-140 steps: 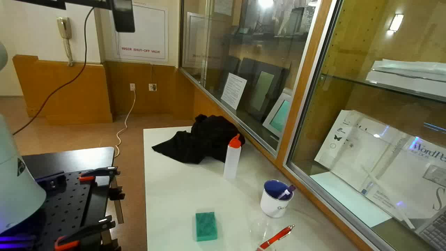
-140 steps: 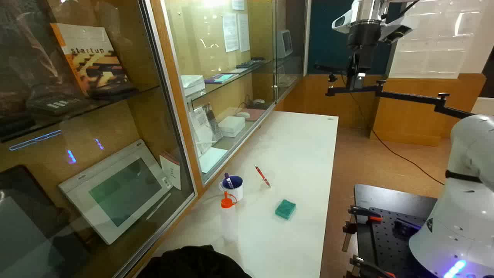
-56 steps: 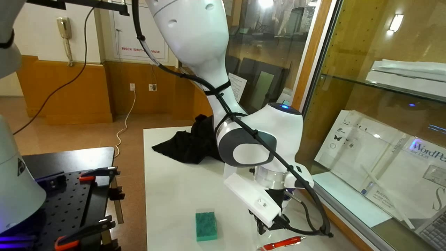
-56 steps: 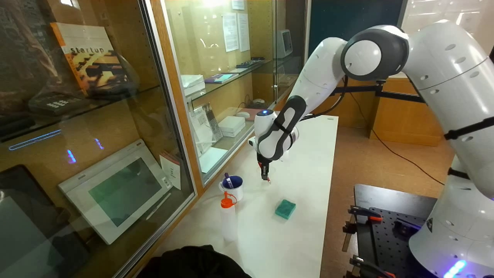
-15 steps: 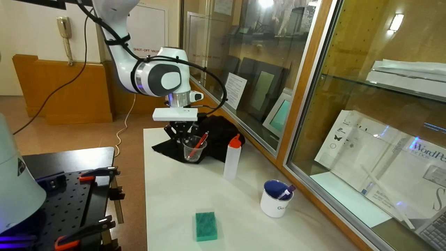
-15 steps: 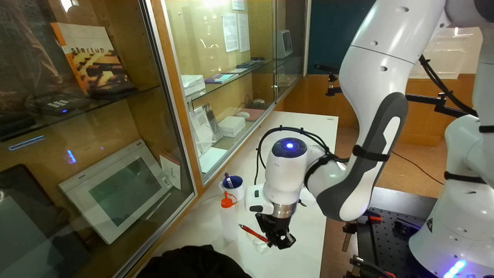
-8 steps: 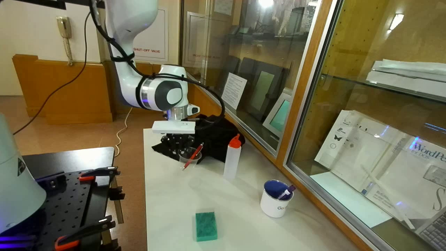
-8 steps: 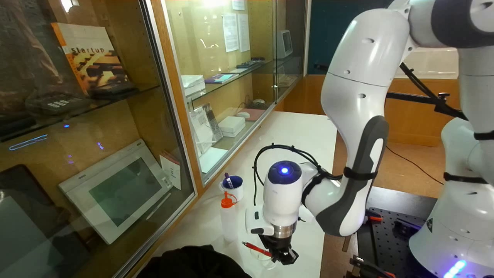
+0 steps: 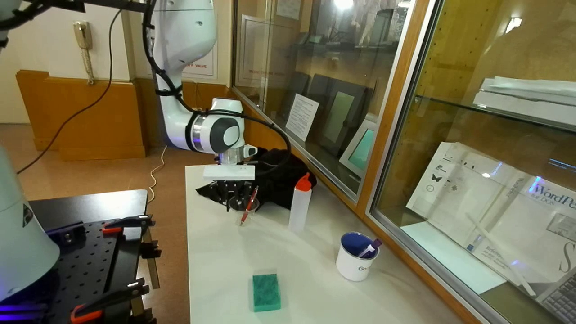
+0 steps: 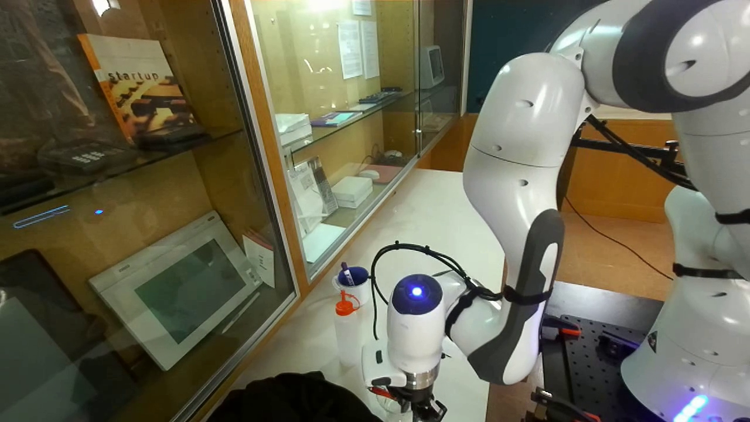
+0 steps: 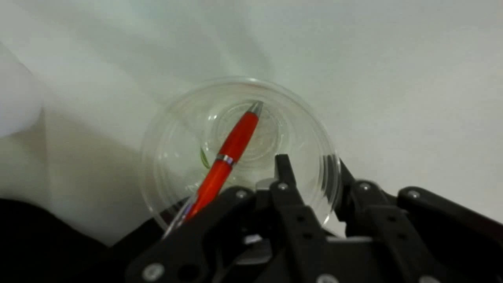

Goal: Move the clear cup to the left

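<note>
Where the left edge of an exterior view cuts it off, the white rounded robot base (image 9: 24, 252) stands at a black perforated plate (image 9: 90, 256). Next is the white tabletop (image 9: 220, 270), cut off below. Crumpled black cloth (image 9: 279, 191) lies at its far end, partly covered by the jointed white arm (image 9: 180, 130), whose upper portion passes the top edge.

The black two-fingered hand (image 11: 309, 165) is partly spread: in the wrist view, one finger stands inside the clear colourless plastic cup (image 11: 255, 149) and one outside, the cup wall between them. Whether either presses on the wall cannot be told. The cup is just beside the cloth, its outline faint; whether its base touches the tabletop is not clear. The lower edge of an exterior view cuts off the cup (image 10: 394, 413). A slender red pen (image 11: 220, 169) with a silver tip leans in the cup, point toward the base, its upper end partly hidden by the hand.

A green rectangular sponge (image 9: 266, 292) lies flat on the tabletop, well apart from the cup. To the cup's right, apart from it, stands a slim white bottle with a red cap (image 9: 299, 211), its base hard to make out. Farther right, a white round mug with a blue inside (image 9: 354, 267) holds a purple-and-white marker (image 9: 369, 248), lower end hidden. A wooden glass-fronted display case (image 9: 390, 112) is cut off at the right edge.
</note>
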You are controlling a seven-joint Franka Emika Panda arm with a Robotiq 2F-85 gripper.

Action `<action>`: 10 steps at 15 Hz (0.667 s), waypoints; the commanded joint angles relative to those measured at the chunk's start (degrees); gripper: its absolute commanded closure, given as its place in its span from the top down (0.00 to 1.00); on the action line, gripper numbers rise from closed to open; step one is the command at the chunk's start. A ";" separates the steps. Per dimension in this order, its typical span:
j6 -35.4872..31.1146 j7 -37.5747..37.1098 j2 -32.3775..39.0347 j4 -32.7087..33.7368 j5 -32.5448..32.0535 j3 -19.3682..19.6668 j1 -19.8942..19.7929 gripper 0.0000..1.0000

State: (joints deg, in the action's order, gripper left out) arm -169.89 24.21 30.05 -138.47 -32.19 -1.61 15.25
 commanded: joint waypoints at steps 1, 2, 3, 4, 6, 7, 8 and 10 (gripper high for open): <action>2.08 -0.84 -4.65 -2.80 0.66 -2.40 -0.55 0.59; 2.73 -0.25 -6.19 -3.91 1.54 -3.85 -1.60 0.66; 3.13 -0.83 -8.14 -5.10 2.07 -4.24 -1.68 0.75; 3.63 -0.60 -10.46 -6.50 2.98 -5.26 -2.47 0.81; 4.85 0.23 -14.64 -8.88 6.14 -7.95 -4.70 0.96; 5.64 -0.22 -16.89 -9.80 7.48 -8.40 -5.25 0.99; 6.81 -1.25 -19.50 -10.79 9.03 -8.48 -5.76 1.00; 9.88 -3.51 -24.42 -12.22 11.78 -7.65 -6.28 1.00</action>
State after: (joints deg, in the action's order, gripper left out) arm -164.72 23.85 14.93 -146.33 -23.76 -8.97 10.54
